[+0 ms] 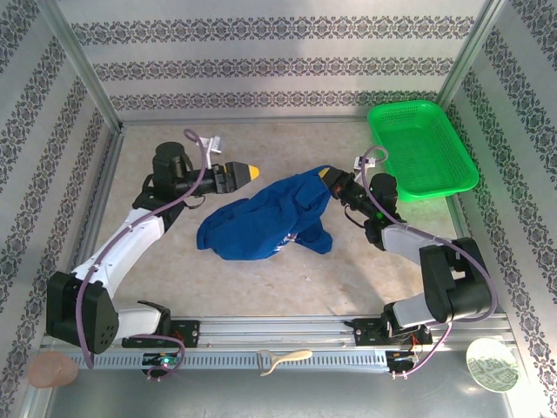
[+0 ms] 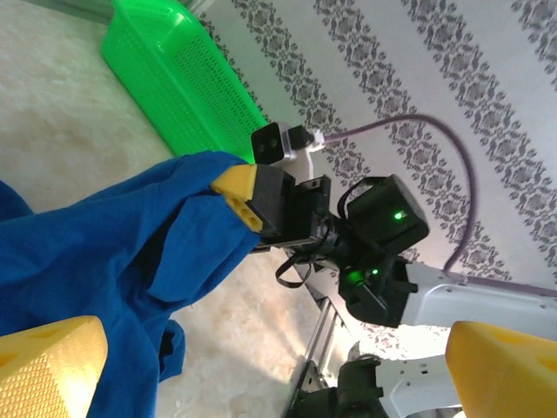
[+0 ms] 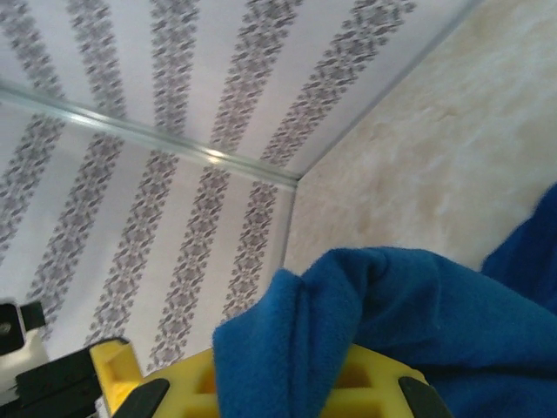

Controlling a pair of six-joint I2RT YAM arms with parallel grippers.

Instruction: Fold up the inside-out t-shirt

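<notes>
Where it lies crumpled on the table (image 1: 261,287), the inside-out t-shirt (image 1: 261,222) is pinched at its raised right edge by the right gripper (image 1: 329,178); its pale mark (image 1: 283,246) cannot be read. The left gripper (image 1: 248,171) is spread wide, empty, nearby.

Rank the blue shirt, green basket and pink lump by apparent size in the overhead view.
1. Blue t-shirt and green basket: near alike, crumpled shirt makes ranking unsure.
2. Pink lump: clearly smallest.
</notes>
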